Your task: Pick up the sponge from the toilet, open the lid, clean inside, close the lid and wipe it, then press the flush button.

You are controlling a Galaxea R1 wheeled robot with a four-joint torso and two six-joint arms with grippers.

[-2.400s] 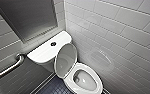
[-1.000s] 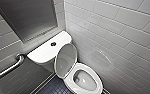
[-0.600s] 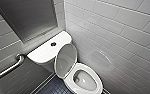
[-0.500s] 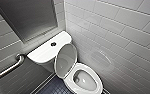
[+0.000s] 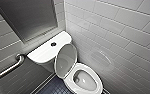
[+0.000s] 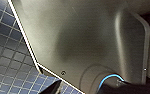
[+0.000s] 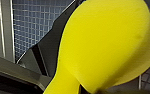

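The white toilet [image 5: 87, 81] stands in the corner with its bowl open. Its lid [image 5: 65, 60] is raised and leans back against the tank. The small dark flush button [image 5: 53, 44] sits in the middle of the flat tank top [image 5: 42, 53]. The bright yellow sponge [image 7: 103, 45] looms large and close in the right wrist view, pinched narrow at one end, where my right gripper [image 7: 77, 88] is shut on it. The left wrist view looks past a grey part of the robot onto the floor, with nothing held there.
A metal grab bar [image 5: 6, 70] runs along the left wall below a steel panel [image 5: 28, 17]. A white tiled wall [image 5: 121, 37] closes in right of the toilet. Dark blue small-tiled floor [image 5: 53, 88] lies to the left of the bowl.
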